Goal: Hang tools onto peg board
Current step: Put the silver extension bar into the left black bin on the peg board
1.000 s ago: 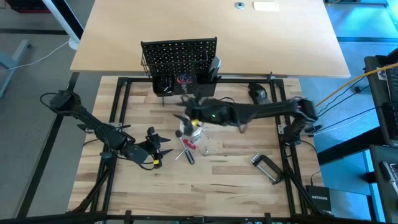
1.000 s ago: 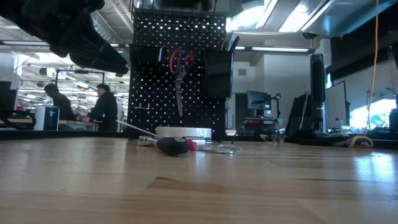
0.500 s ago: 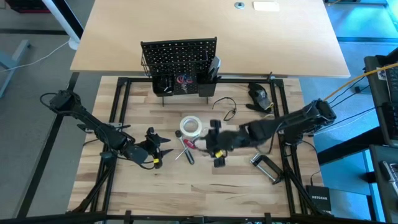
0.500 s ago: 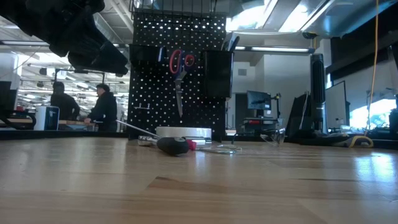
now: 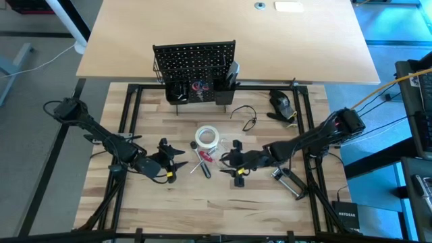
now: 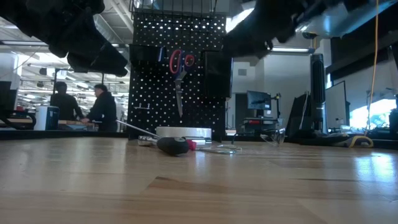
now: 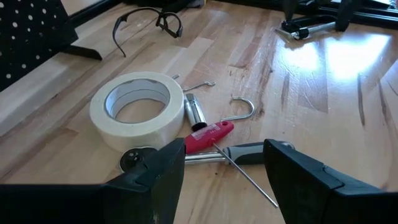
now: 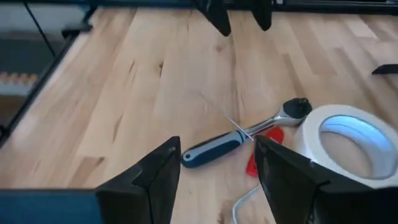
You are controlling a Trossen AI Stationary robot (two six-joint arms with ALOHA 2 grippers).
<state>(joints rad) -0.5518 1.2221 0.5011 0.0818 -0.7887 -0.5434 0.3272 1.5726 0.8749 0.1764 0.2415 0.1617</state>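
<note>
The black peg board stands upright at the table's far side, with red-handled scissors hanging on it. On the table lie a white tape roll, a red-handled tool and a grey-handled ratchet crossing each other, and a metal hook. A silver C-clamp lies at the near right. My left gripper hovers open just left of the ratchet. My right gripper hovers open just right of it, pointing left. The two grippers face each other.
A bulky black device with a yellow mark and dark safety glasses lie at the far right of the table. A black frame borders the work area. People stand in the room behind the peg board.
My right gripper has swung from over the tape roll, near the peg board, toward the table's near edge and down. It now hangs low beside the ratchet, with its fingers still open. The tools on the table have not moved.
</note>
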